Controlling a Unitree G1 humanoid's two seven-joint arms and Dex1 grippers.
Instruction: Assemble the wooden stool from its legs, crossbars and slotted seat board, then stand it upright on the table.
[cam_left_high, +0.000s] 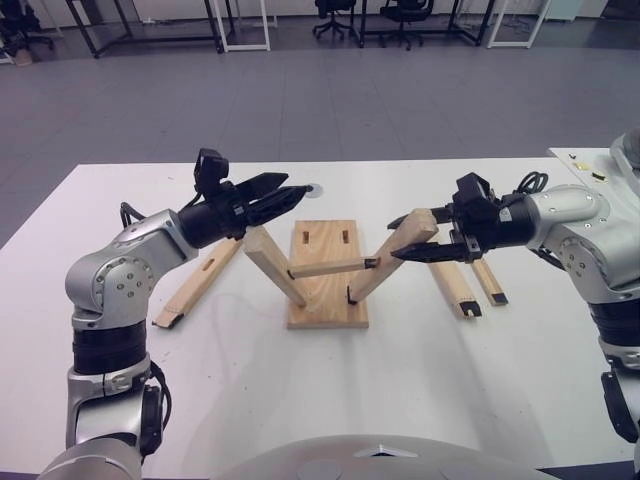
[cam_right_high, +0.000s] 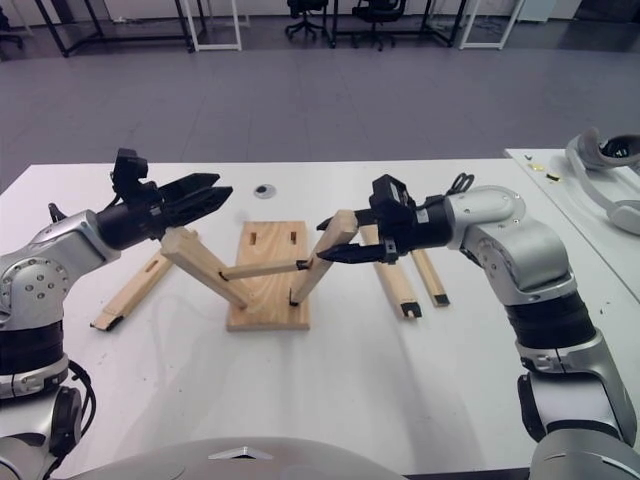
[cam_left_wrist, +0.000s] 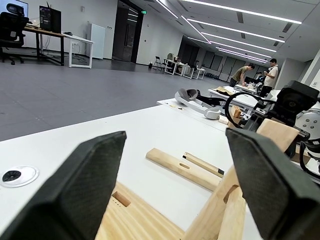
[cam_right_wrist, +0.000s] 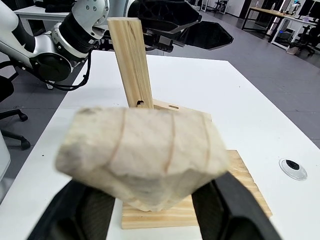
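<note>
The right black 2-finger gripper (cam_left_high: 396, 240) is clenched on the upper end of the right-hand pale wooden leg (cam_left_high: 375, 272), with 1 finger above and 1 below the square-section bar. In the right wrist view, the rough sawn end grain of this leg sits between the 2 dark fingers (cam_right_wrist: 80, 210). The left black 2-finger gripper (cam_left_high: 285, 190) is released: its 2 matte, finely textured pads (cam_left_wrist: 75, 195) are spread wide, and it hovers just above the top of the left-hand pale wooden leg (cam_left_high: 275, 262); no contact can be made out. Both legs are tilted, tops well apart and lower ends close together on the flat rectangular slotted seat board (cam_left_high: 325, 310), which lies on the white table (cam_left_high: 450, 380) between the 2 arms. A thin wooden crossbar (cam_left_high: 330, 267) spans between the 2 legs, its dark-tipped end meeting the right-hand leg. The board has a light, striped grain and 2 short slots near its far edge. A spare notched wooden leg (cam_left_high: 195, 285) lies flat on the table near the left arm. On the right side, 1 thicker dark-ended wooden bar (cam_left_high: 455, 288) and 1 thinner dark-tipped wooden strip (cam_left_high: 490, 282) lie side by side. A round white disc with a black spot lies on the tabletop beyond the board.
</note>
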